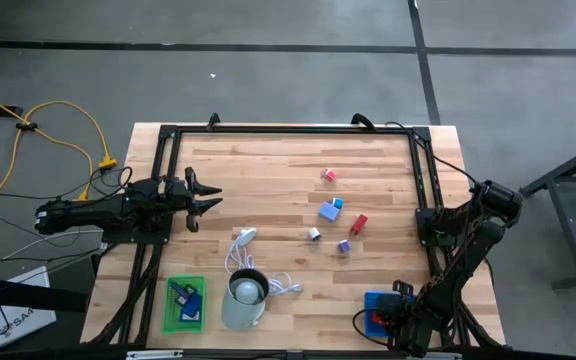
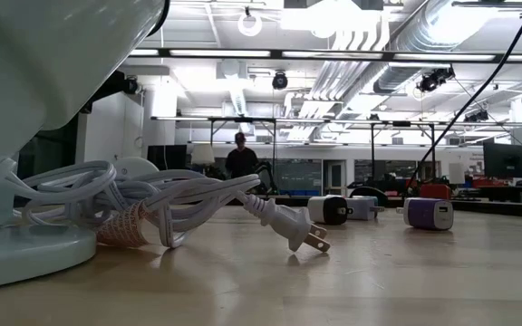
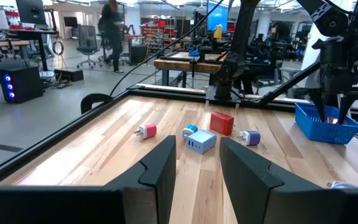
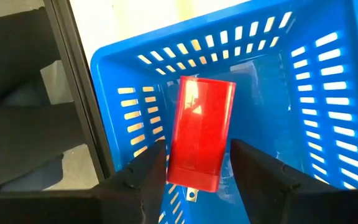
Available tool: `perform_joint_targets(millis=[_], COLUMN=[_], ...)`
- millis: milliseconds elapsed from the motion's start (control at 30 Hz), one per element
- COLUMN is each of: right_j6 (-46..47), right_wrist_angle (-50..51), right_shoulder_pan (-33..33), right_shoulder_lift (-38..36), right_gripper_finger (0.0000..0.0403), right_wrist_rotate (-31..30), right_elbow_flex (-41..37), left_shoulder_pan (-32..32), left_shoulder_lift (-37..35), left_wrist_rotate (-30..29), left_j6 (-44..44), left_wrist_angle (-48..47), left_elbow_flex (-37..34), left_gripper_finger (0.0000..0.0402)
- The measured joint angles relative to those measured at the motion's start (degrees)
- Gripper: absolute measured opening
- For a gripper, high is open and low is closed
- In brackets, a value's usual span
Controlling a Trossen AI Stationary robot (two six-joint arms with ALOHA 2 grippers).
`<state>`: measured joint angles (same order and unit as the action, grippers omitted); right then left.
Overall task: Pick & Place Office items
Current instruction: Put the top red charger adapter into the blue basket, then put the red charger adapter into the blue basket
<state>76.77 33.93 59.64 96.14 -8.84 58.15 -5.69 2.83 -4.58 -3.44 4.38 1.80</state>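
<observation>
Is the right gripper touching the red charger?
Cannot tell. In the right wrist view the red charger sits between the right gripper's fingers over the blue basket; no gap shows plainly.

On the wooden bench [image 1: 268, 180] a white coiled cable [image 2: 143, 204] lies just beside a pale grey-green cup [image 1: 245, 298], its plug [image 2: 290, 229] flat on the wood. A yellow cable [image 1: 63, 125] runs over the floor. A person [image 2: 240, 156] stands far behind.

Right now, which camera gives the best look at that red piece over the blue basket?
The right wrist view: the red piece fills the picture between the right gripper's open jaws, inside the blue basket. The high view shows only a red speck; the left wrist view a faint red glimpse; the low view nothing.
</observation>
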Motion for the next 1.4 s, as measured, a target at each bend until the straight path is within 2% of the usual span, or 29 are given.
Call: perform_joint_targets(millis=[367,633,933,1200,1400], right_j6=[-0.11,-0.51,-2.03,-3.45,-6.31], right_wrist_angle=[0.02,0.07,1.5,3.63,3.59], right_shoulder_pan=[0.0,0.0,-0.6,-4.75,-10.07], right_shoulder_lift=[-0.04,-2.77,-5.84,-6.67,-9.99], right_gripper_finger=[0.0167,0.0167,0.0167,0.0167,0.0166], right_wrist_rotate=[0.0,-0.65,-5.85,-5.59,-5.42], right_elbow_flex=[0.0,0.0,0.02,0.02,0.02], left_shoulder_pan=[0.0,0.0,0.0,-0.02,0.0], left_shoulder_lift=[0.0,0.0,0.0,0.0,0.0], left_wrist_rotate=[0.0,0.0,0.0,0.0,0.0], left_j6=[0.0,0.0,0.0,0.02,0.0], left_wrist_angle=[0.0,-0.02,-0.02,0.0,-0.01], left_elbow_flex=[0.0,0.0,0.0,0.0,0.0], left_gripper_finger=[0.012,0.012,0.012,0.012,0.012])
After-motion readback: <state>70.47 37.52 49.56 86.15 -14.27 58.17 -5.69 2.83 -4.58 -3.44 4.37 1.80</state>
